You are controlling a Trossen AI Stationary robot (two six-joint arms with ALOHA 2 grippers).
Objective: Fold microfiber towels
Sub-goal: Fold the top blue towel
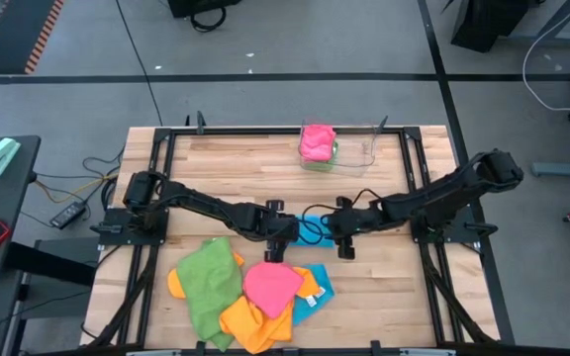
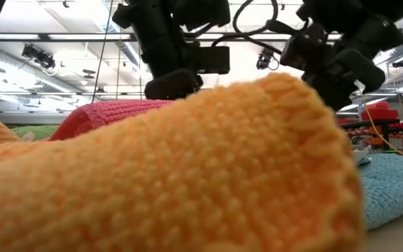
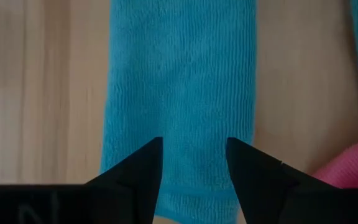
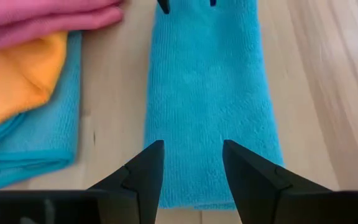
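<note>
A: Blue towel [image 4: 211,106] is a narrow folded strip lying flat on the wood table [image 1: 216,163], stretched between the two pincers.

B: Left gripper [image 3: 194,165] state?

A: Released. Its fingers [image 3: 143,168] stand apart over one end of the strip, with blue cloth showing in the gap and nothing pinched. From above, the left gripper [image 1: 279,237] sits at the strip's left end.

B: And the right gripper [image 4: 192,168]?

A: Same: jaws spread and hanging over the opposite end of the strip. No grasp; the cloth lies flat under and ahead of it. From above, the right gripper [image 1: 344,237] is at the strip's right end, facing the left one. The left arm's fingertips show at the strip's far end in the right wrist view.

B: Other towels?

A: The pile sits beside the strip, on the near side of both pincers. A pink towel [image 1: 271,285] lies on top of an orange towel [image 1: 250,321], with a green towel [image 1: 208,282] on the left gripper's side. A second blue towel [image 1: 313,297] lies under the pile's edge, nearer the right gripper. In the right wrist view the pile lies just beside the strip with bare wood between them.

B: Anything else?

A: A clear tray [image 1: 354,150] sits well beyond the pincers at the table's far edge, with a bundled pink towel [image 1: 317,141] in it. The low view is mostly blocked by orange cloth up close.
</note>
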